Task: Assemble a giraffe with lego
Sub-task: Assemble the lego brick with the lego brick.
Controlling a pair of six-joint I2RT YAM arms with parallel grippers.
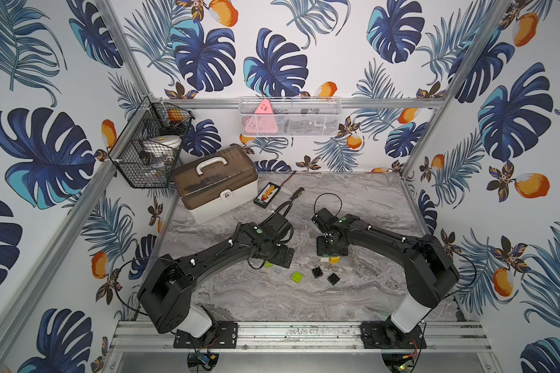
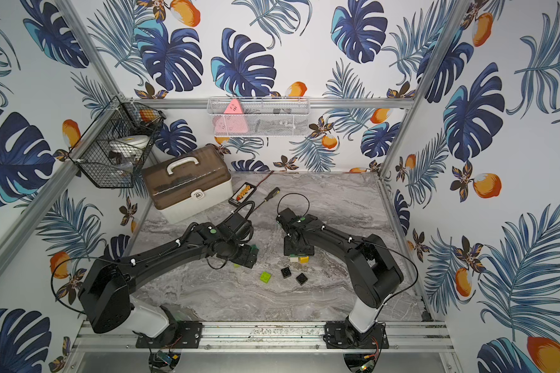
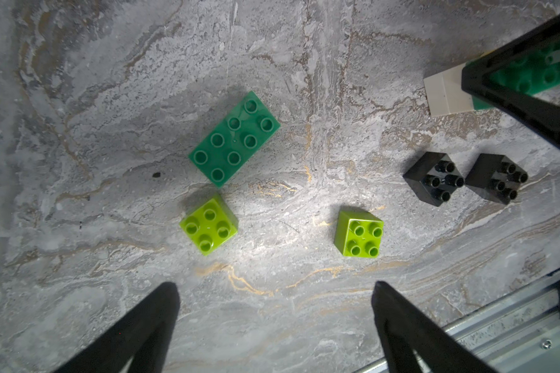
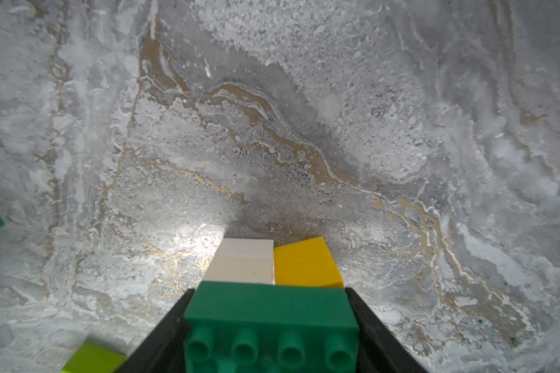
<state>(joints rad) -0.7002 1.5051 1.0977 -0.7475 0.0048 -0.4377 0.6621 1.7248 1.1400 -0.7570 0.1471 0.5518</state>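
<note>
R gripper [image 4: 269, 290] is clamping a dark-green brick [image 4: 272, 310] by its short ends, studs up. It is holding the brick down on the white bricks [image 4: 243, 264] and yellow bricks [image 4: 306, 266]. Together that makes the giraffe [image 1: 332, 259] so far. It is sitting roughly midway btwn the left and right edges of the worktop [image 1: 304, 300], somewhat nearer the front edge than the back. An end grip is leaving the studs free for the next layer and is letting the arm push straight down. The joint is hidden under the brick, so I can't tell if it's fully seated.

L gripper [image 3: 274, 285] is hovering w/ jaws spread wide, holding nothing. It is probably waiting there because the next pieces are lying right below it. The spare dark-green brick [image 3: 234, 139] is resting flat, w/ one lime brick [image 3: 208, 225] just beside its end. The other lime brick [image 3: 359, 234] is sitting apart, closer to the front edge. The two black bricks [image 3: 434, 178] are lying just beside each other, near the build. All the loose ones are facing studs up w/ their sides exposed, so each looks easy to pinch w/o shoving a neighbour.
</note>
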